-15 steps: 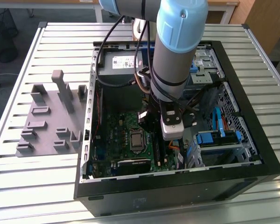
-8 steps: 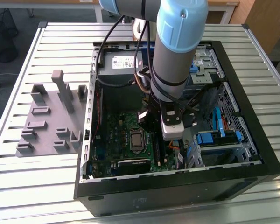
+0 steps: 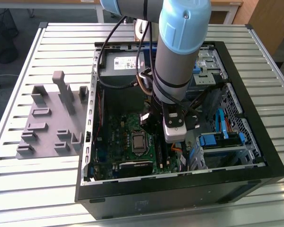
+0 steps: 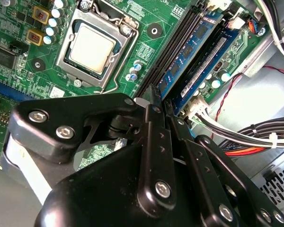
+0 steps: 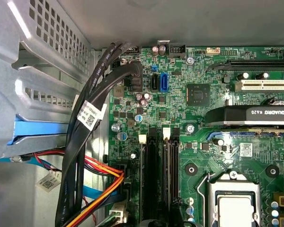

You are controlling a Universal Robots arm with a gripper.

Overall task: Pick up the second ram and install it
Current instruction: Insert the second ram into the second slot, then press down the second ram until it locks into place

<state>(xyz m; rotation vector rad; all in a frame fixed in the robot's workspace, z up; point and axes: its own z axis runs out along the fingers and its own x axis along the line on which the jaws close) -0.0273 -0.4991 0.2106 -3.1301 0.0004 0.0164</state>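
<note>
Fixture tray: we see the grey fixture tray (image 3: 54, 120) on the slatted table (image 3: 19, 189), at the exterior view's left, beside the open computer case (image 3: 255, 156).
Motherboard: we find the green motherboard (image 3: 116, 137) on the case floor, its processor socket (image 4: 92, 47) holding a silver CPU.
Gripper: our gripper (image 4: 158, 101) hangs inside the case over the memory slots (image 5: 158, 179), fingers drawn narrow.
Second ram: we see the second ram (image 4: 191, 49) standing in the slots, its near end at the fingertips; we cannot tell if they clamp it.
Cables: black cables (image 5: 85, 137) run along the drive cage.
</note>
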